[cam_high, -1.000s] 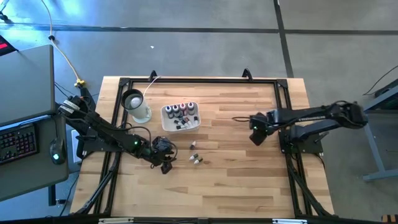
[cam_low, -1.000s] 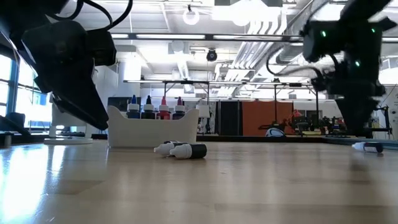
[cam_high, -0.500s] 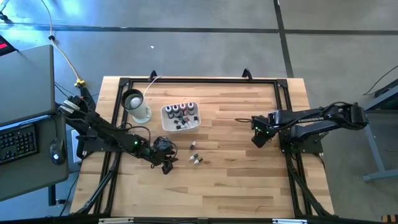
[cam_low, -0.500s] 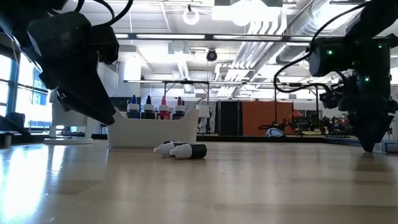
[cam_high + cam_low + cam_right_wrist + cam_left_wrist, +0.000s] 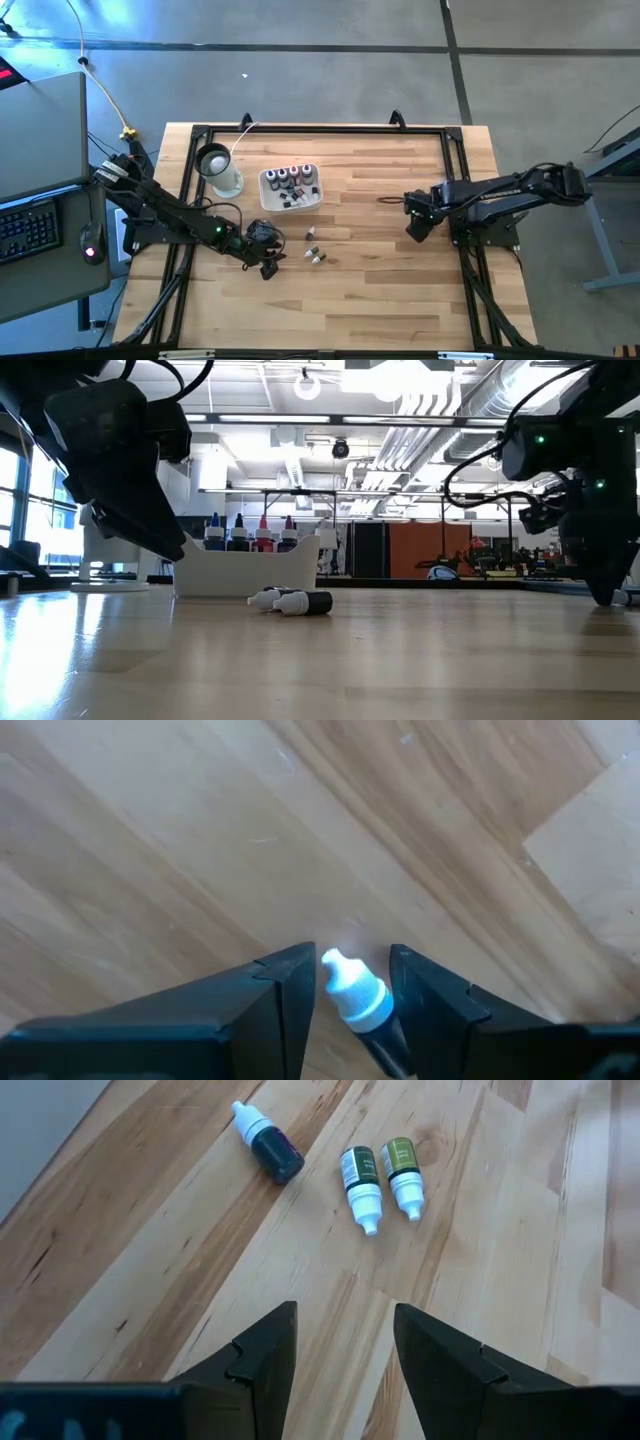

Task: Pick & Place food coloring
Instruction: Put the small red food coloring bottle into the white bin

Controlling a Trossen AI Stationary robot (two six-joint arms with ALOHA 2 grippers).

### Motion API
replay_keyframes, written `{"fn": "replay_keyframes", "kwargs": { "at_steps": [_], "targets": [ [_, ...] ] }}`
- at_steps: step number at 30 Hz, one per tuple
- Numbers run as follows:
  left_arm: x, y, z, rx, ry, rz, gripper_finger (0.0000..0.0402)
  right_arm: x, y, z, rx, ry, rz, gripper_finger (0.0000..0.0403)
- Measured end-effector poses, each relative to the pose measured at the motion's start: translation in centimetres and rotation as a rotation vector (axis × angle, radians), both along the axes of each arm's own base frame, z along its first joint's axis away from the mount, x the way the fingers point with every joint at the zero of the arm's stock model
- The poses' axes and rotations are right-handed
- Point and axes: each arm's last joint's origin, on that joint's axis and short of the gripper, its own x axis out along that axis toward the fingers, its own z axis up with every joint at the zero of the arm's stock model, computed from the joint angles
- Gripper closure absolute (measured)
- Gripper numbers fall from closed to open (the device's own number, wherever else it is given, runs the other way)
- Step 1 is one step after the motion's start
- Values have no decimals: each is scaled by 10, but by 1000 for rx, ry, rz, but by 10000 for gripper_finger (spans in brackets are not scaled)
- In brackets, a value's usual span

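Wooden tabletop (image 5: 360, 290): three dropper bottles (image 5: 381, 1172) are laid flat before the left gripper (image 5: 340, 1350), jaws parted, empty. Right gripper (image 5: 350, 982): one white-capped bottle (image 5: 358, 1000) is bracketed between jaws.

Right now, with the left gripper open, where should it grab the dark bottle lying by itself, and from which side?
Probably from straight above, left gripper closing across the round body of the dark bottle, not its tapered white cap. It lies flat on the table, apart from the two green-labelled bottles, leaving both sides free.
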Motion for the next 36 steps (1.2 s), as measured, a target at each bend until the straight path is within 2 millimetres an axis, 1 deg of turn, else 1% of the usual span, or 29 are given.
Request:
{"fn": "replay_keyframes", "kwargs": {
  "at_steps": [13,16,22,26,31,36],
  "targets": [
    [0,0,0,-5,0,5,234,1,12,0,-35,5,78,283],
    [0,0,0,-5,0,5,234,-1,15,0,-56,17,80,301],
    [0,0,0,-5,-1,5,234,0,17,0,-55,5,79,352],
    [0,0,0,-6,-1,5,234,9,18,1,-47,-86,75,376],
    [0,0,0,-6,0,5,234,31,18,5,-54,-310,94,400],
    [0,0,0,-6,-1,5,234,45,19,10,-91,-442,229,390]
  ]
}}
